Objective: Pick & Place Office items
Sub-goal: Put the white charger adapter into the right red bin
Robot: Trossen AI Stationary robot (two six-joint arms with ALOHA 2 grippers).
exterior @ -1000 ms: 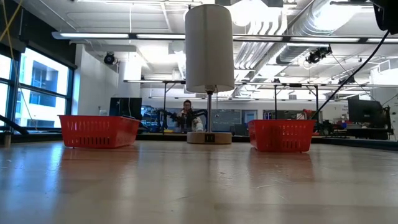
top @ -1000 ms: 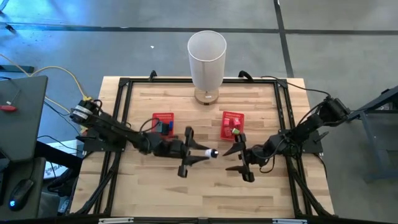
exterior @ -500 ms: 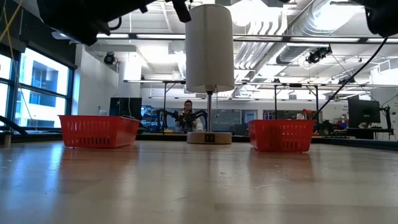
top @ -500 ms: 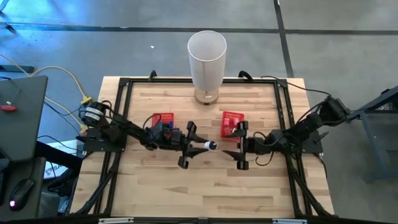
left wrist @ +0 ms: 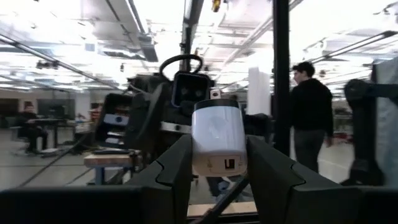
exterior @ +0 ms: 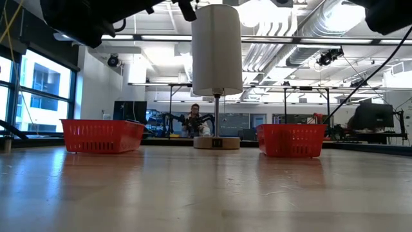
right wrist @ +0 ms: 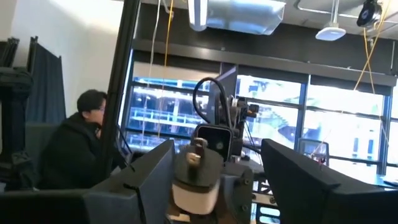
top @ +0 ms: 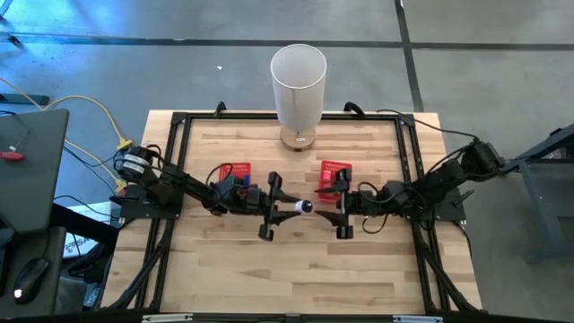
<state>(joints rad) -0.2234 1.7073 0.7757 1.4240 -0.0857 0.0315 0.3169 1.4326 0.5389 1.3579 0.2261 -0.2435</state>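
Observation:
A small white adapter with a dark end (top: 301, 208) hangs in mid-air over the table's middle, between the two red baskets (top: 235, 171) (top: 333, 170). My left gripper (top: 292, 209) (left wrist: 216, 163) is shut on it. My right gripper (top: 322, 207) (right wrist: 214, 182) faces it from the table's right, open. In the right wrist view the adapter (right wrist: 196, 179) shows in the gap between those fingers, apart from both. A dark blue item (top: 239, 181) lies in the left basket. My left gripper pinches the white adapter by its two opposite sides (left wrist: 196, 144) between its two fingers. The fingers come from the table's left, about level and tipped a little up. The adapter is lifted clear of the table, and its dark end (top: 308, 207) sticks out toward my right gripper.
A tall white cylinder (top: 298, 82) (exterior: 217, 48) stands on a round base at the far middle. The baskets (exterior: 103, 135) (exterior: 291, 140) rest on the tabletop. A black frame (top: 179, 144) runs around the table. People (left wrist: 309, 115) (right wrist: 74, 146) are in the room beyond.
My left gripper has carried the adapter a little toward the far edge and sunk somewhat, still shut on it. My right gripper has swung toward the table's left and far edge, up to the adapter's dark end, and has turned to face it.

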